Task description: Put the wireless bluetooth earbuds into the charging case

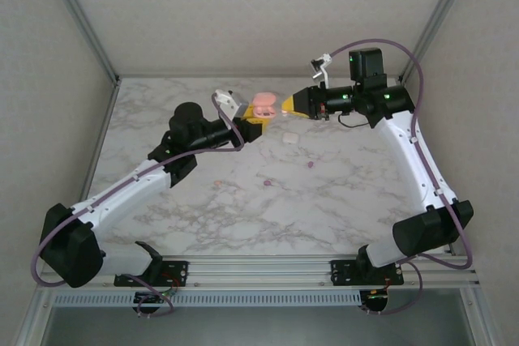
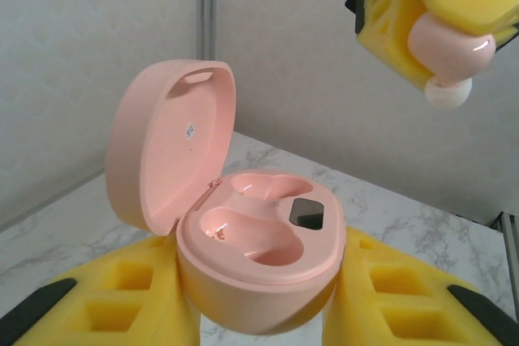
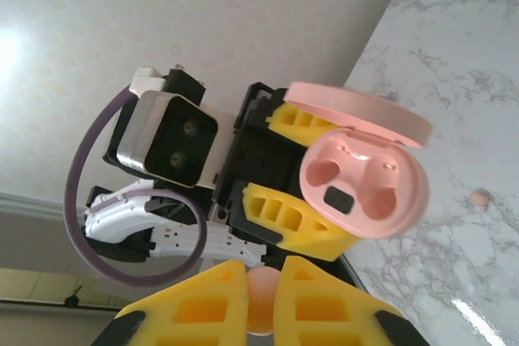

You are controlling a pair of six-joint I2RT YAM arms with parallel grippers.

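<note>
Seen upper right in the left wrist view, clamped in the right tool (image 2: 444, 32): pink earbud (image 2: 458, 53), likely light, hard, slippery; best pinched across its body, white tip free. Gripped at lower centre by the left tool (image 2: 259, 289): open charging case (image 2: 243, 232).

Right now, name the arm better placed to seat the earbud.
Right: the right tool pinches the small pink white-tipped earbud near the open pink plastic charging case, which the left tool holds.
</note>
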